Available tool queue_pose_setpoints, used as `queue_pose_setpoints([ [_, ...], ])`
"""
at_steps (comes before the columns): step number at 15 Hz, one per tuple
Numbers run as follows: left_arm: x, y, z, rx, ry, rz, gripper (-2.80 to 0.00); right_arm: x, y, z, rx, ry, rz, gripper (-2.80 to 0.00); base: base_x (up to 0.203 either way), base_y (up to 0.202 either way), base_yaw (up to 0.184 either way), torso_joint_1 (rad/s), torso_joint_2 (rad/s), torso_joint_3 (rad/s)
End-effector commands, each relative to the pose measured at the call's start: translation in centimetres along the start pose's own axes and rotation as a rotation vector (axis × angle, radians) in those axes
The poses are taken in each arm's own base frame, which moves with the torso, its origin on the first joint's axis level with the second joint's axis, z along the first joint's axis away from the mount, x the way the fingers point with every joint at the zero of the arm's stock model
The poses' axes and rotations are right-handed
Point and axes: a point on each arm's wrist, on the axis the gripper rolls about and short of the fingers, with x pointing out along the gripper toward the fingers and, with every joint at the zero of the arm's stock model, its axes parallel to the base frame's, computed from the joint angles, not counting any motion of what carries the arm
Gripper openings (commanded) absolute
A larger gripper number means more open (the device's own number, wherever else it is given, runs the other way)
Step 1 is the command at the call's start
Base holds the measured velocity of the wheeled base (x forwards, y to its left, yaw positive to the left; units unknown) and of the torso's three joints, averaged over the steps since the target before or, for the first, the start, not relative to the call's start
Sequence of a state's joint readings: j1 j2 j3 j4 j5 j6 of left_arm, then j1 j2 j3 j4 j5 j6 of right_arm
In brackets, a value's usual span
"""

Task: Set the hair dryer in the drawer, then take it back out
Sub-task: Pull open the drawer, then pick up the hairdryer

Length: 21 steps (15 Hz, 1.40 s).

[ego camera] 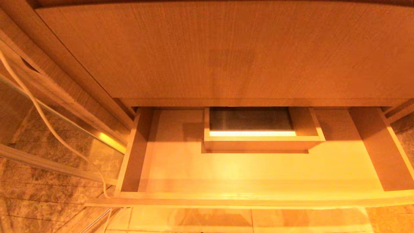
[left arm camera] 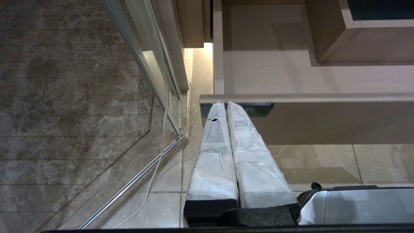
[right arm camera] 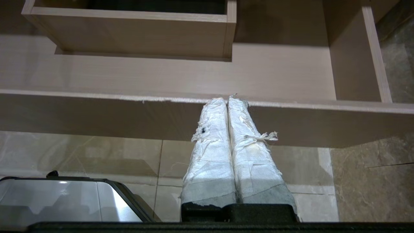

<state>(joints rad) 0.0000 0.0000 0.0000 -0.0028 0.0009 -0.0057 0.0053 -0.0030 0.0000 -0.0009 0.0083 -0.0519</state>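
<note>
Head view shows one wooden drawer (ego camera: 252,168) pulled wide open under the cabinet front (ego camera: 226,48), its pale floor bare, with one smaller open box (ego camera: 258,142) at the back whose bottom looks dark. No hair dryer shows in any view, and I can read no writing anywhere. My left hand (left arm camera: 224,105) and my right hand (right arm camera: 226,100) each sit below the drawer's front edge, wrapped fingers pressed together on nothing. One white cord (ego camera: 48,123) trails down at the left.

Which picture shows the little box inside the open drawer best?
The head view: it looks straight down into the little box in the drawer, so you see its front and side walls and its dark bottom. The left wrist view catches only one corner; the right wrist view shows mostly its front wall.
</note>
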Motion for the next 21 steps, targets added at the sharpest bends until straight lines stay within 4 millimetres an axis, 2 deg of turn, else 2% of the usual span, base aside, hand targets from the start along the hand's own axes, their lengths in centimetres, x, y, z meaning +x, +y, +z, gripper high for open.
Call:
queue_pose_setpoints([
  [1, 0.00, 0.00, 0.00, 0.000, 0.000, 0.000, -2.80, 0.02, 0.00, 0.00, -0.002, 0.004, 0.002, -2.80, 0.000, 0.000, 0.000, 0.000, 0.00, 0.000],
  [12, 0.01, 0.00, 0.01, 0.000, 0.001, 0.001, -2.80, 0.02, -0.01, 0.00, 0.006, 0.004, -0.004, -2.80, 0.000, 0.000, 0.000, 0.000, 0.00, 0.000],
  [15, 0.01, 0.00, 0.01, 0.000, 0.001, 0.001, -2.80, 0.02, -0.01, 0.00, 0.007, 0.004, -0.004, -2.80, 0.000, 0.000, 0.000, 0.104, -0.30, -0.182],
  [21, 0.00, 0.00, 0.00, 0.000, 0.000, 0.001, -2.80, 0.02, -0.01, 0.00, 0.007, 0.004, -0.004, -2.80, 0.003, -0.006, 0.155, 0.186, -0.44, -0.266],
])
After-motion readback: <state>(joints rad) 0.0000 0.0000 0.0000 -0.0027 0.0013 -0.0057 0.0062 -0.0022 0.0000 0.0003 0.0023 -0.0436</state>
